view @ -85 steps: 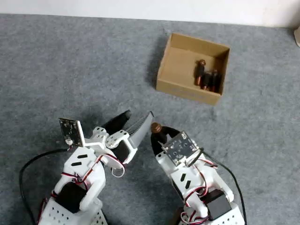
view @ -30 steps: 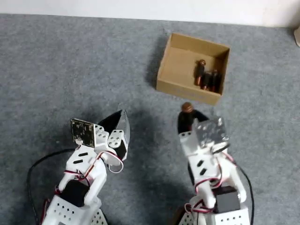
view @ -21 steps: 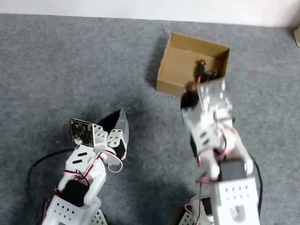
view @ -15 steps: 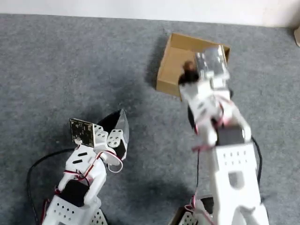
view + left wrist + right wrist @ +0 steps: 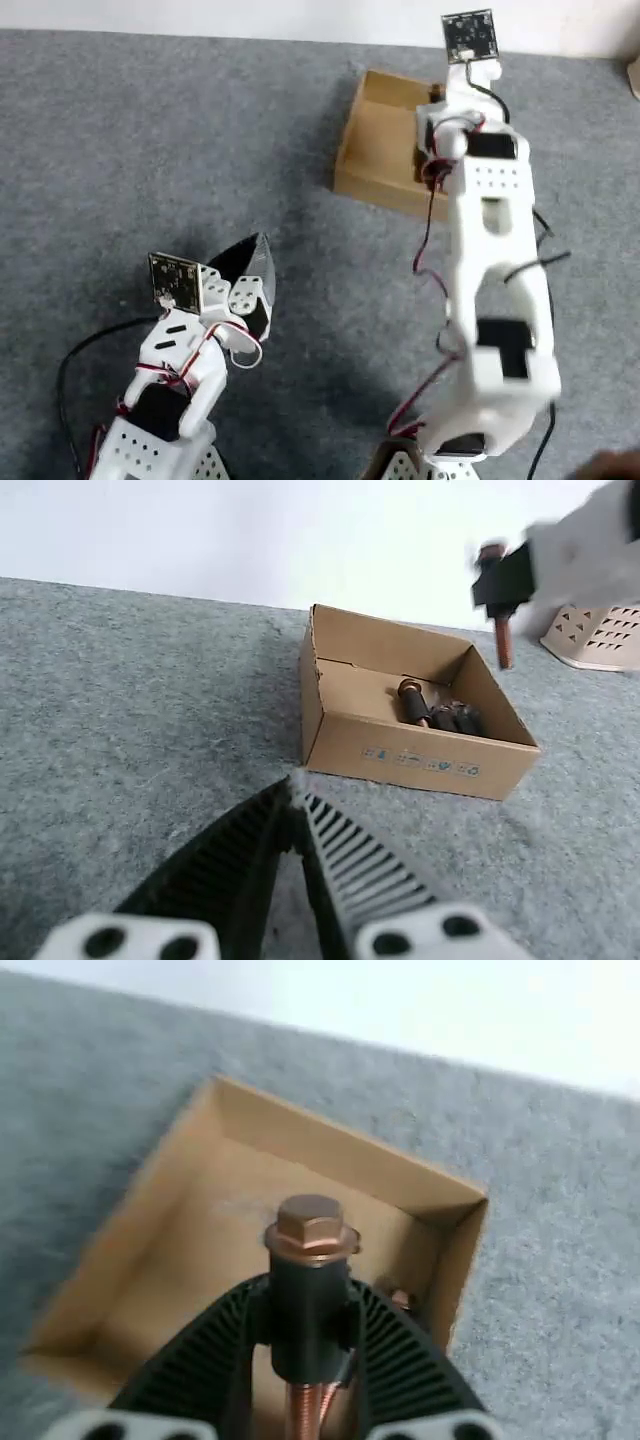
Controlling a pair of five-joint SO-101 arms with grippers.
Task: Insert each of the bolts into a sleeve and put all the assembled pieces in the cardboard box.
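The right arm (image 5: 487, 190) is stretched far out across the grey surface (image 5: 150, 150), its wrist over the cardboard box (image 5: 380, 125). Its jaws are clamped on a black sleeve (image 5: 308, 1305), gripping it from both sides. A copper-coloured bolt (image 5: 310, 1222) runs through the sleeve. The hexagonal head sits on top and the threaded shank pokes out underneath. The piece is held upright, head up.

From the left arm's camera, that same held piece (image 5: 497, 590) hangs in the air above the box's (image 5: 400, 750) open top, near the far right corner. It is clear of the cardboard walls. Inside the box, against its right-hand side, the assembled pieces (image 5: 437, 712) lie close together on the floor. I cannot count them for certain from here. Under the right arm's jaws, one of them shows just beside the held piece, near the box wall (image 5: 455, 1260).

The left arm (image 5: 185, 350) is near the surface's front edge, well apart from the box. Its jaws are together with nothing between them, pointing toward the box. A pale perforated basket (image 5: 592, 636) stands on the surface beyond the box, to its right.
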